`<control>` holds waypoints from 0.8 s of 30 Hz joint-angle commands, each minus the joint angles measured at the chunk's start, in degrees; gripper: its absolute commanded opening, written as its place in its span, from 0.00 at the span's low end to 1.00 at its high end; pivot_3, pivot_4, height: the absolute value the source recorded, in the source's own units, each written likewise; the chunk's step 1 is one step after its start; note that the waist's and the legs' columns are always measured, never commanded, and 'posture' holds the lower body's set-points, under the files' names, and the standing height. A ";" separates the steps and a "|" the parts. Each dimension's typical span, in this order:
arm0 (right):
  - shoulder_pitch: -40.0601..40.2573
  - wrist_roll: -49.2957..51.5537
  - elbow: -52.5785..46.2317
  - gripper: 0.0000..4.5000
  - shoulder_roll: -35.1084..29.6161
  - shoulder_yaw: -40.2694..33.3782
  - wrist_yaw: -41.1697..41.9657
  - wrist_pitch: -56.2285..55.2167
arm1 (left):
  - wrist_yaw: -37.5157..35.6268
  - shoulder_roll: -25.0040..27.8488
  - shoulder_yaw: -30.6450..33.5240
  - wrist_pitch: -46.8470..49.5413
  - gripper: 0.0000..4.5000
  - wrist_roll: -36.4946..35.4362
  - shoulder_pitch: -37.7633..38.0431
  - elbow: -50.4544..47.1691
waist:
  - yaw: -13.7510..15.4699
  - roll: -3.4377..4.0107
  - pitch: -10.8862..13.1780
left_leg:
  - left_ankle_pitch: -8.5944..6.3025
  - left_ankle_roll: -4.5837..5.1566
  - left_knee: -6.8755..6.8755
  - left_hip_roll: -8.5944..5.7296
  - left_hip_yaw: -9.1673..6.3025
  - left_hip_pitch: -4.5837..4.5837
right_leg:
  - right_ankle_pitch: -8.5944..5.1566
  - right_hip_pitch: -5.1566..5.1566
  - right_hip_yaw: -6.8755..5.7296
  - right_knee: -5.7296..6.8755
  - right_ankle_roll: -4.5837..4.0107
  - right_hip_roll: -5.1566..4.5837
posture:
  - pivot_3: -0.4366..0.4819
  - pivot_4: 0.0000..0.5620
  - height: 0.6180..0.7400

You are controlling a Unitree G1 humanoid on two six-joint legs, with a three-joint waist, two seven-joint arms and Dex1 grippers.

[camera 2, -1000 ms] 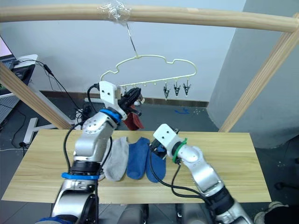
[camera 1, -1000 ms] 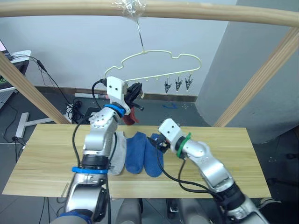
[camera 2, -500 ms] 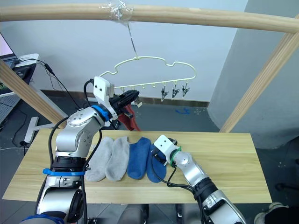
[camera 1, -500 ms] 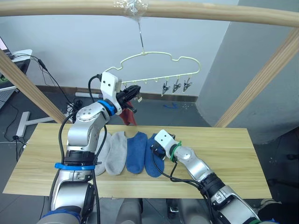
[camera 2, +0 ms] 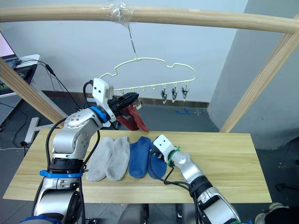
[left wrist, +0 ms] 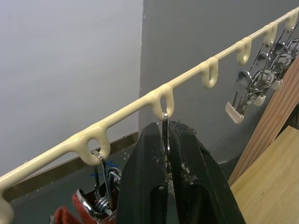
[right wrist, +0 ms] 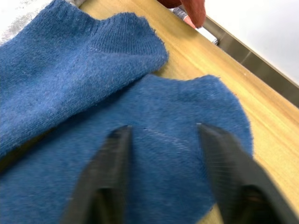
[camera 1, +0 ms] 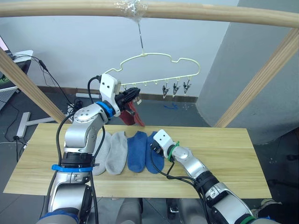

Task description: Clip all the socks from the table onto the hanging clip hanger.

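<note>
Wooden table (camera 1: 224, 154): right gripper (right wrist: 163, 154), jaws half open and closing, straddles blue sock (right wrist: 177, 158) at 12 o'clock; left gripper (left wrist: 164, 154) pinches hanger (left wrist: 205, 74) clip (left wrist: 164, 126).

A round wooden pole (camera 1: 149, 10) runs level across the top of the scene, and everything else sits relative to it. A wad of clear tape (camera 1: 132, 5) is wrapped around the pole near its middle. Two slanted wooden poles brace it from below: the left brace (camera 1: 28, 86) descends from the left edge toward the middle, and the right brace (camera 1: 257, 79) drops from the pole's right end. Behind the pole stands a pale wall (camera 1: 70, 46), with a grey wall section (camera 1: 252, 37) to the right. Far below the pole's left end, black cables (camera 1: 51, 79) trail across the dark floor (camera 1: 14, 116), beside a white stand foot (camera 1: 23, 123).
</note>
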 commanded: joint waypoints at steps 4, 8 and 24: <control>2.37 0.54 -2.24 0.01 -1.05 -1.32 1.89 4.89 | -0.81 0.76 0.62 1.31 0.00 -1.18 0.99 -2.13 | 0.00 0.00 -0.04 | 0.00 0.00 0.00 0.00 0.01 0.02 | -0.01 0.02 0.01 0.00 0.01 0.00 | 0.42 0.38 0.61; 4.15 -0.04 -9.36 0.01 -2.18 -0.90 2.64 5.73 | -1.00 1.12 0.90 3.68 0.00 -2.57 1.47 -3.02 | 0.00 0.00 -0.04 | 0.00 0.00 0.00 0.01 -0.02 0.02 | -0.05 0.02 -0.01 0.00 0.08 0.00 | 0.42 0.38 0.61; 5.63 4.86 -41.82 0.01 -1.59 -2.65 4.85 19.94 | -3.86 4.18 3.67 18.95 0.00 -12.28 -0.16 -3.81 | -0.26 0.00 -0.04 | 0.00 0.00 -0.02 0.05 -0.05 0.01 | -0.07 -0.02 -0.02 -0.01 0.11 0.07 | 0.40 0.39 0.61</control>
